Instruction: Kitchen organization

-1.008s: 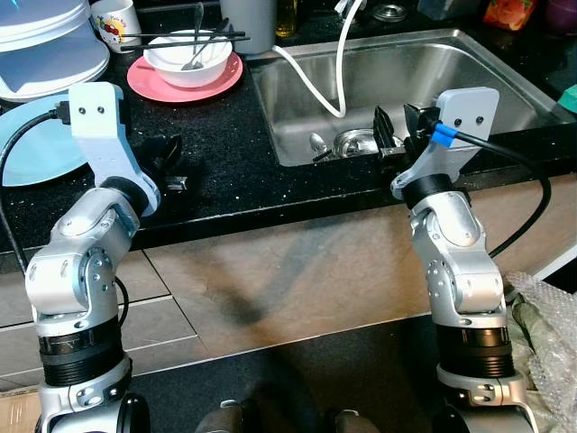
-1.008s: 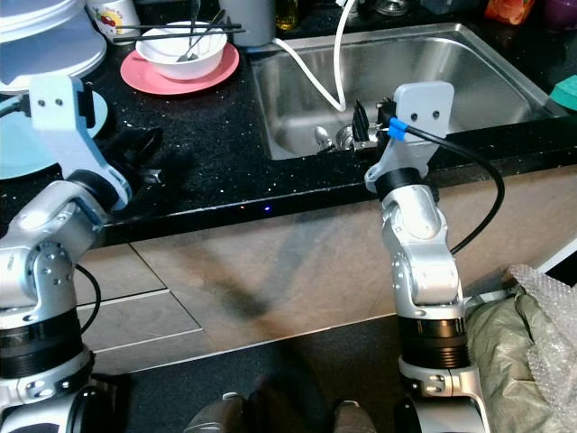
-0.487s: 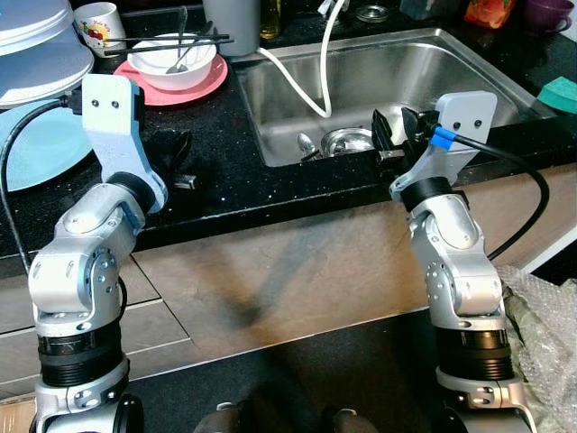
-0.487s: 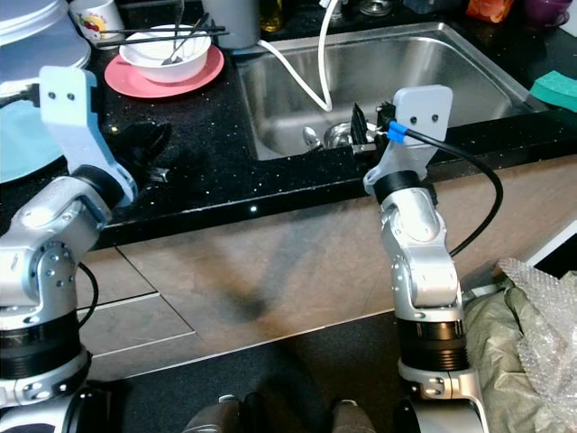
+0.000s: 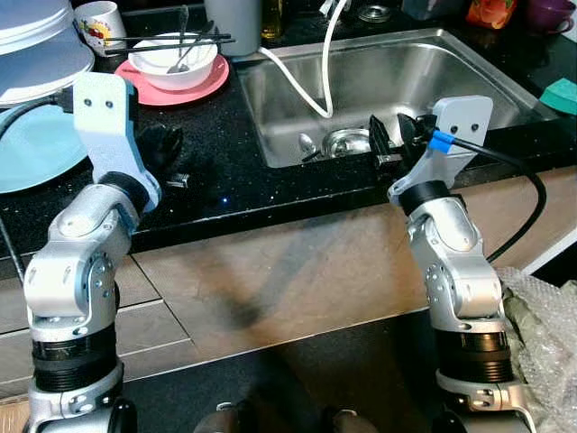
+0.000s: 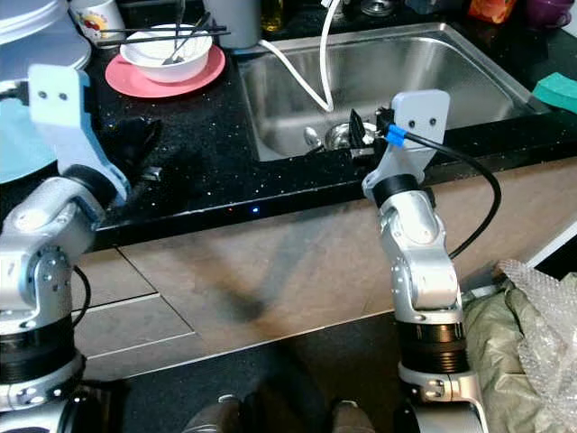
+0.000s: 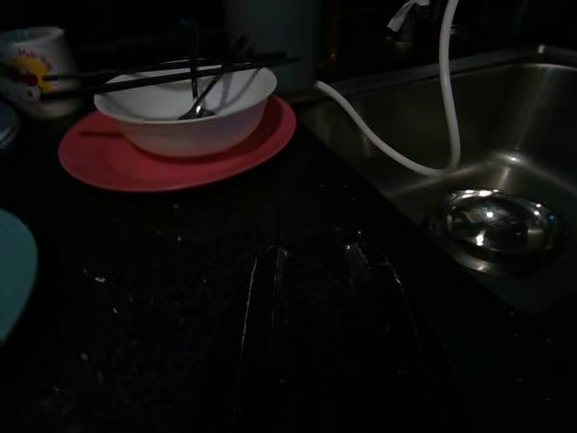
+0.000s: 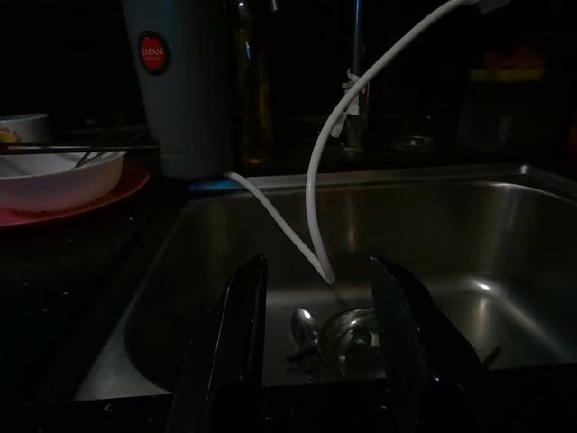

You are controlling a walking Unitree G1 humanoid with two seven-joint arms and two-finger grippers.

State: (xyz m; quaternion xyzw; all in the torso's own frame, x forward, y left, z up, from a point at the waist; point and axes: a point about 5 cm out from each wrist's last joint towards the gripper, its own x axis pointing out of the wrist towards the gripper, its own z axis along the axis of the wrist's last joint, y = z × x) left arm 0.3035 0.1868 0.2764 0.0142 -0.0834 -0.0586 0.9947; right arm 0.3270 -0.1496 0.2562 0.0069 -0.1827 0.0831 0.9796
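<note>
1. R gripper [image 5: 389, 142] at sink [image 5: 505, 86] front rim, fingers spread, empty; about still vs 0.5 s ago.
2. L gripper [image 7: 329, 298] over counter, spread, empty.
3. Spoon [image 8: 304, 327] by drain, bowl [image 5: 173, 56] on pink plate [image 5: 206, 83]: untouched, no grasp yet.

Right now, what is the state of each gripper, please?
Left gripper: open, holding nothing, over the black counter.
Right gripper: open, holding nothing, at the front edge of the sink.

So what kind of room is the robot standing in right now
Most likely a home kitchen: a stainless steel sink set into a black speckled countertop, and a used white bowl on a pink plate beside it.
</note>
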